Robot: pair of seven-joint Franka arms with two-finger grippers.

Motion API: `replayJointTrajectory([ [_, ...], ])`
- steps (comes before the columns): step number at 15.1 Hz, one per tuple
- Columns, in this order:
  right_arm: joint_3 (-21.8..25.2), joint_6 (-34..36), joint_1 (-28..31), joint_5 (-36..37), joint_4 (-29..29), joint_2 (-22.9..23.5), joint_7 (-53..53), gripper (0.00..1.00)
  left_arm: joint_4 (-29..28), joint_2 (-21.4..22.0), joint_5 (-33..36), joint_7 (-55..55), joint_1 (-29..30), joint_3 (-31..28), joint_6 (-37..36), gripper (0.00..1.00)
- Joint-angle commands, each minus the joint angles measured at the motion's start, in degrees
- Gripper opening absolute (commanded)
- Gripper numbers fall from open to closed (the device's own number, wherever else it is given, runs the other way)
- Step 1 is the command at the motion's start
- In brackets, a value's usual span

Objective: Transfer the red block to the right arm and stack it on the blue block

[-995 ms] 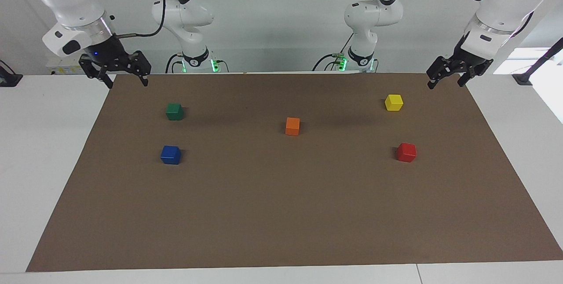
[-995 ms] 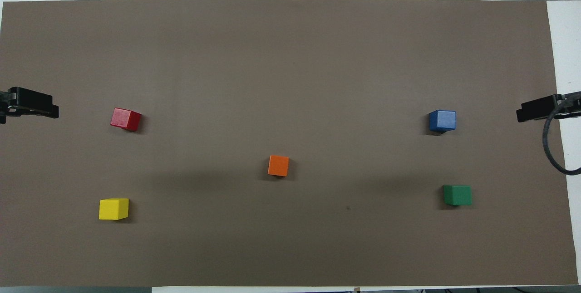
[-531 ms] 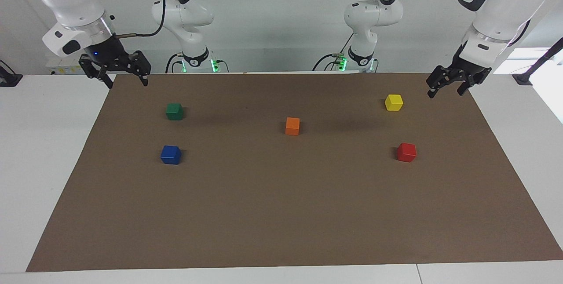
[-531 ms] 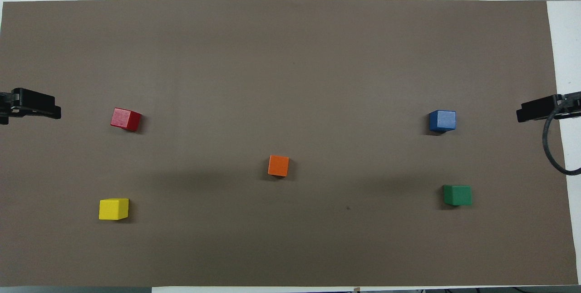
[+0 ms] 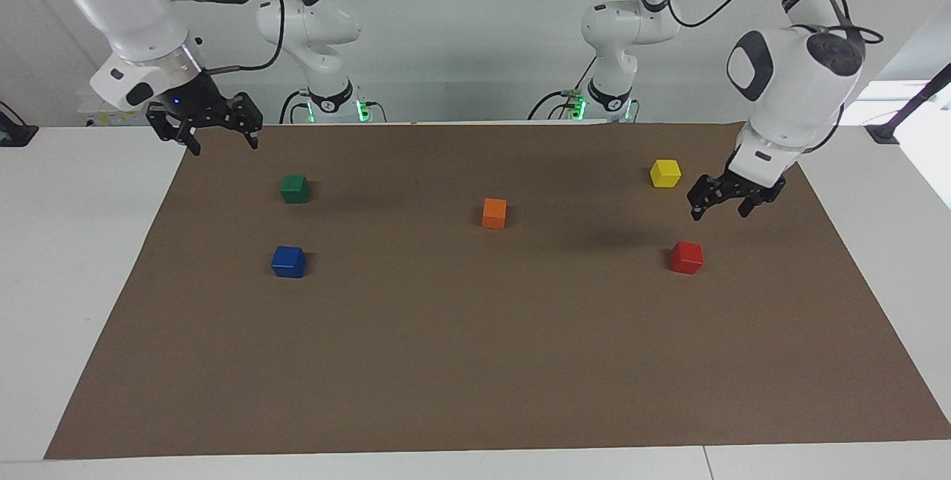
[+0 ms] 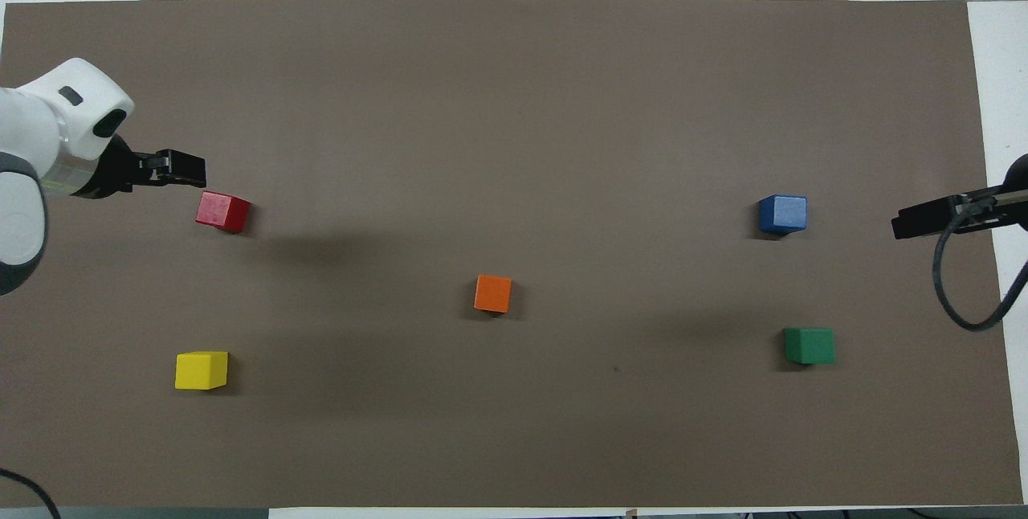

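Left gripper (image 5: 719,207) up over bare mat beside the red block (image 5: 686,257), jaws open, empty. Right gripper (image 5: 221,137) open over the mat's (image 5: 475,361) edge, well apart from the blue block (image 5: 288,261).

Five cubes (one each): red block (image 5: 686,257), blue block (image 5: 288,261), green cube (image 5: 295,188), orange cube (image 5: 494,213), yellow cube (image 5: 665,173)
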State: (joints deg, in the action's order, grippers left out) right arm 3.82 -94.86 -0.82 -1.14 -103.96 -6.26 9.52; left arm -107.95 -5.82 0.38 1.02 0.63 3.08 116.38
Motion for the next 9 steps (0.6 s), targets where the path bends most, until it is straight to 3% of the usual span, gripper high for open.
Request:
replayJointTrajectory([
  [1, -0.13, -6.9, 1.26, -5.34, -9.14, -2.62, 1.56, 1.0, -2.78, -3.76, 2.43, -0.84, -0.46, -0.53, 6.82, 1.0],
  [4, -0.13, -11.48, 1.26, -12.2, -11.43, 0.88, 1.82, 1.0, -5.87, -3.93, 2.44, -4.89, 2.09, -0.53, 10.62, 1.0],
  [9, -0.13, -16.76, 2.75, -30.11, -13.89, 7.14, 14.9, 1.0, -9.65, -5.78, 2.44, -5.06, 1.39, -0.62, 15.54, 1.0],
])
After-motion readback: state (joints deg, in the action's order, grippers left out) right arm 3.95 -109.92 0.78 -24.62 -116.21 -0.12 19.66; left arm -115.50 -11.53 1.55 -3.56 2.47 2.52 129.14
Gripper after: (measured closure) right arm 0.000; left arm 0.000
